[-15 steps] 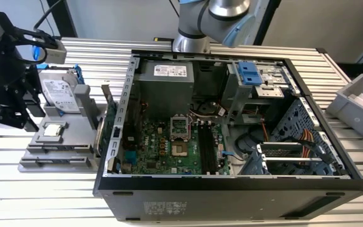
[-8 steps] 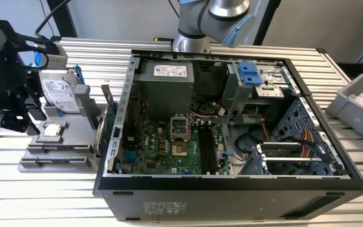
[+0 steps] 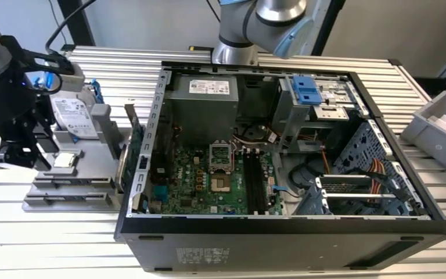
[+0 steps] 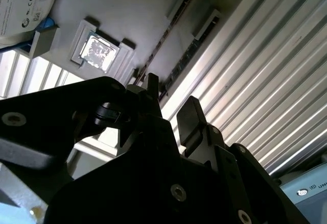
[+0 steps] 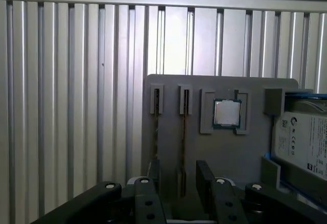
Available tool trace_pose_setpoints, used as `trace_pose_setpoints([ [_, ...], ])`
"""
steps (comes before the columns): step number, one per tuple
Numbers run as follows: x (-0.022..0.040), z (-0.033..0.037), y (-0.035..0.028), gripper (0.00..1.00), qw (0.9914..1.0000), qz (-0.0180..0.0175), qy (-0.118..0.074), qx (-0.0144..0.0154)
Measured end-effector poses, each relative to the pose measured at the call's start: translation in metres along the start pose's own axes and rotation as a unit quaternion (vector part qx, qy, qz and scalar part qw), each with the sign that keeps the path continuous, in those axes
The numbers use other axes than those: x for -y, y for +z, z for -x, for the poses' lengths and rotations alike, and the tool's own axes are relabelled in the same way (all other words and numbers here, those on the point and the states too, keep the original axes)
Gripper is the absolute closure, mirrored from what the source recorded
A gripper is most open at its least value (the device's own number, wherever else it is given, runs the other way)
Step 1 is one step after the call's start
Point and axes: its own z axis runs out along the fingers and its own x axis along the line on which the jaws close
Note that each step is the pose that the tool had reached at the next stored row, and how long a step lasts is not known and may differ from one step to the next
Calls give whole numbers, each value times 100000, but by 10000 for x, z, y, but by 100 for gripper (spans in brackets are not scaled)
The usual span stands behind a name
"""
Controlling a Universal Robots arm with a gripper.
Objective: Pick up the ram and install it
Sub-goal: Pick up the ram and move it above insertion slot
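Gripper (image 5: 180,185) partly open, holding nothing, jaws straddling ram (image 5: 183,132) standing edgewise in gray holder (image 5: 230,152); contact unclear.

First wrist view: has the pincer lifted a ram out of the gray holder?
No: both ram sticks stand in slots of the gray holder.

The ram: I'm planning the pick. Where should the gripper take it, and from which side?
Best pinch the ram mid-length across its flat faces, coming straight down from above: it stands on edge in the gray holder, only its thin upper edge exposed.
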Motion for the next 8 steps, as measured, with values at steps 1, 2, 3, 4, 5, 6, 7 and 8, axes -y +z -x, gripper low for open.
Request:
trace_pose_setpoints([
  [1, -1, -2, 13, 0, 100000, -3, 3, 5],
  [2, -1, -5, 24, 0, 100000, -6, 5, 5],
  [3, -2, -7, 35, 0, 100000, 0, 13, 3],
  [4, -2, -9, 47, 0, 100000, 0, 16, 1],
  [5, -3, -12, 58, 0, 100000, 2, 19, 0],
  [6, -3, -14, 69, 0, 100000, 3, 24, -1],
  [7, -3, -17, 80, 0, 100000, -3, 30, 4],
  [8, -3, -21, 91, 0, 100000, 2, 35, -1],
])
